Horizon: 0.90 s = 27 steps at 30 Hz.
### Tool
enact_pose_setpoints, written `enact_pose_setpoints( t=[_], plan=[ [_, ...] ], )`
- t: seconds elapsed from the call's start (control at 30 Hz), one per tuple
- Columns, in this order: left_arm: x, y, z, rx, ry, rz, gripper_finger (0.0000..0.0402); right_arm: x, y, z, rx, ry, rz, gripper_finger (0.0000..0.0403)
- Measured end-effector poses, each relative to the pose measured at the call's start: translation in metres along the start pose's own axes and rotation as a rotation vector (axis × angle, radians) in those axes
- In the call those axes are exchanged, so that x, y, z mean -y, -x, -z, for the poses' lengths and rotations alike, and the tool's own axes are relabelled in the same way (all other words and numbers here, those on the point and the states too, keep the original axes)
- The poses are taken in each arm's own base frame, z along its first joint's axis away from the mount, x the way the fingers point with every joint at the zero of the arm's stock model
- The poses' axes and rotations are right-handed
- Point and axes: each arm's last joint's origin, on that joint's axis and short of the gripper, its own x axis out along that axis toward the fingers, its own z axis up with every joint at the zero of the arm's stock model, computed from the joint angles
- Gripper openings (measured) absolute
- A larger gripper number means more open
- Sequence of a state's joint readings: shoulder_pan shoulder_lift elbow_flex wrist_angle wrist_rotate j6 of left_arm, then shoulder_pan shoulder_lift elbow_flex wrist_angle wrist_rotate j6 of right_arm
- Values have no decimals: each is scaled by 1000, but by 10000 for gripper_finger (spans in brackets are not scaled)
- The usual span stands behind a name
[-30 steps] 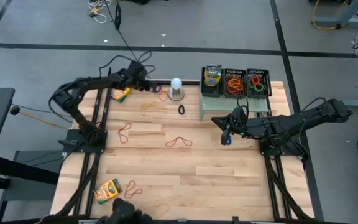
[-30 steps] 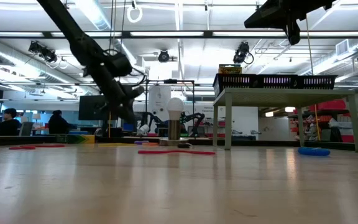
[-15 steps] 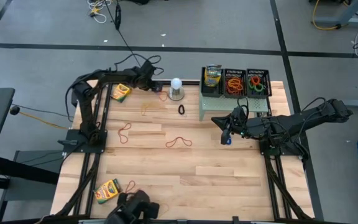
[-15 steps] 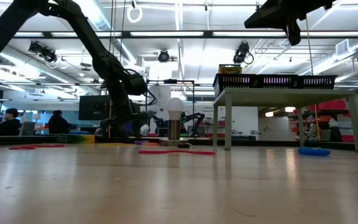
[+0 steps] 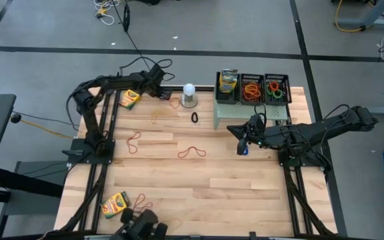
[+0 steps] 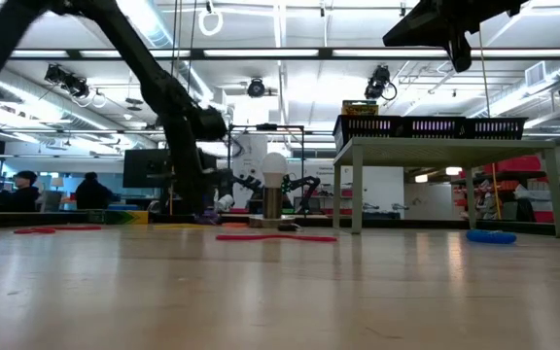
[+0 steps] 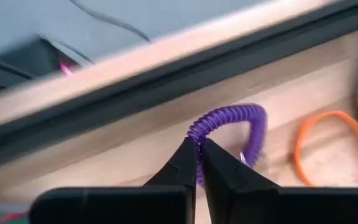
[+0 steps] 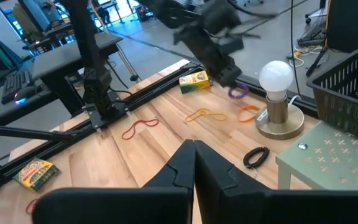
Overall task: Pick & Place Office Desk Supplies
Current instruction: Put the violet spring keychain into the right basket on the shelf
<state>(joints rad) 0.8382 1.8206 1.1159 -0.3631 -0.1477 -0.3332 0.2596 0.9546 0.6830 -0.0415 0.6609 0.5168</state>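
Left gripper [image 7: 198, 149] clenched on purple coiled band [image 7: 235, 124], table's upper left in high view, beside orange band [image 7: 328, 146]. Right gripper [image 8: 194, 148] clenched empty, mid-right. Crayon box [image 8: 194, 79] label unreadable.

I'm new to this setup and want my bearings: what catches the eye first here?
The left gripper is down at the table's far edge, shut on a purple coiled band, with an orange band lying beside it. Next, the white ball on a metal base stands near three black mesh baskets on the pale green riser. The right gripper waits, shut, just in front of that riser.
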Motion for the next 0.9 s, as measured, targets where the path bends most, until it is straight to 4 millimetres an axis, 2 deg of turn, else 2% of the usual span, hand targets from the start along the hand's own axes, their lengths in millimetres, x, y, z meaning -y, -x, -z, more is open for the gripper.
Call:
enact_pose_setpoints(
  t=[0.1, 0.27, 0.43, 0.6, 0.73, 0.9],
  plan=[
    [3, 25, 16, 61, -19, 13, 10, 0, 0, 0, -1, -28, 0, 7],
    [17, 59, 68, 195, 65, 191, 8, 1, -1, 4, -29, -74, 17, 7],
    [45, 86, 128, 336, 18, 425, 9, 0, -10, 20, -149, -173, 33, 7],
    [77, 105, 179, 387, -11, 604, 9, -7, -31, 46, -282, -256, 45, 7],
    [99, 114, 202, 408, 4, 679, 9, -13, -51, 69, -352, -304, 64, 13],
    [124, 110, 214, 362, -1, 761, 9, -22, -73, 83, -341, -336, -7, 51]
  ],
)
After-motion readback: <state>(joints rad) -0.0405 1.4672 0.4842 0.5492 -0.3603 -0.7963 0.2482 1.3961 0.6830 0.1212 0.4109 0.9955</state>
